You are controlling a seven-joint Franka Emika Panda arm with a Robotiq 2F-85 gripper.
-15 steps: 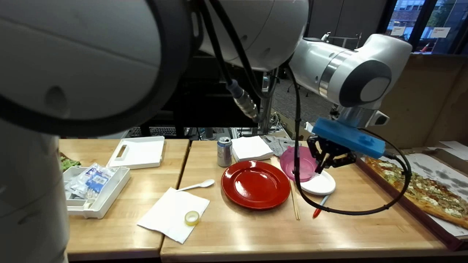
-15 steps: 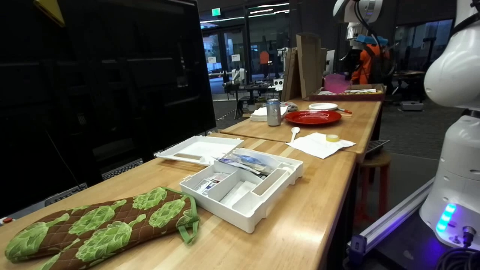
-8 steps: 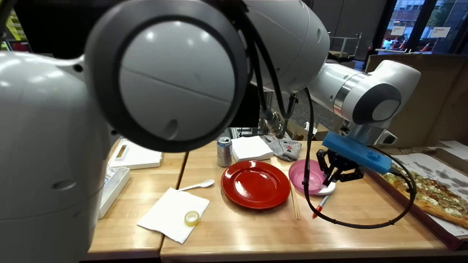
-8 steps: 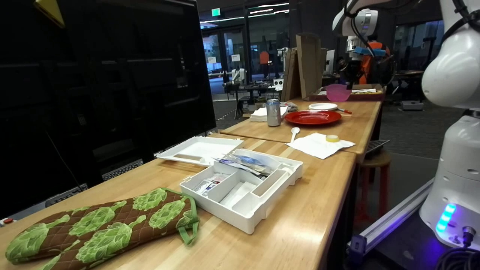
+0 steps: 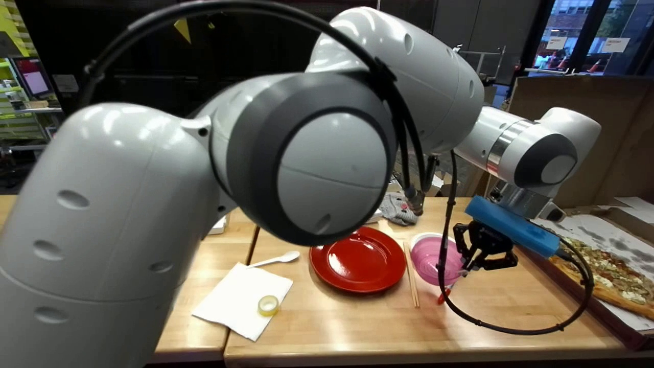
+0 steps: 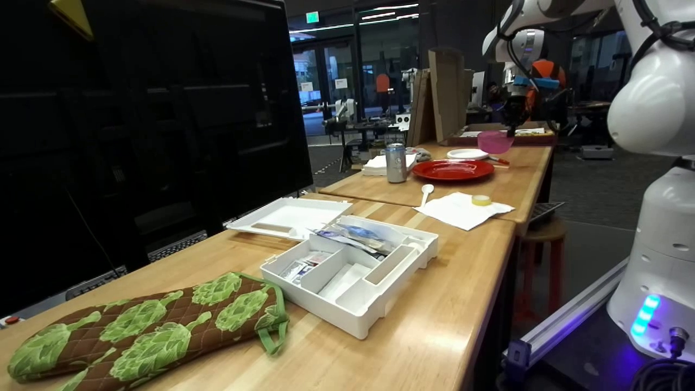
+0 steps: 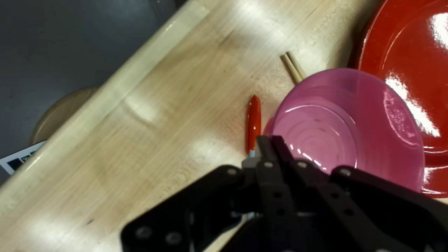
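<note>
My gripper (image 7: 271, 140) is shut on the near wall of a translucent pink bowl (image 7: 322, 136), one finger inside and one outside. In both exterior views the bowl (image 5: 428, 258) hangs above the table, tilted with its mouth towards the camera in an exterior view; the gripper (image 6: 511, 132) is at its rim. Behind it, a white plate (image 5: 423, 236) is mostly covered from that side, but shows whole as a white plate (image 6: 467, 154) elsewhere. A red-capped marker (image 7: 254, 120) lies below the fingers, partly hidden. Chopsticks (image 5: 412, 278) lie between the bowl and a red plate (image 5: 357, 260).
An open pizza box (image 5: 613, 276) borders the table's end. A can (image 6: 396, 164), a spoon (image 5: 276, 259), a napkin (image 5: 240, 299) with a tape roll (image 5: 268, 305), and a grey cloth (image 5: 398, 208) lie about. Nearer are a white box (image 6: 347, 282) and an oven mitt (image 6: 152, 331).
The arm has come down with the bowl still in its grip. In an exterior view the bowl has shifted right and lower, now covering most of the white plate and part of the marker.
</note>
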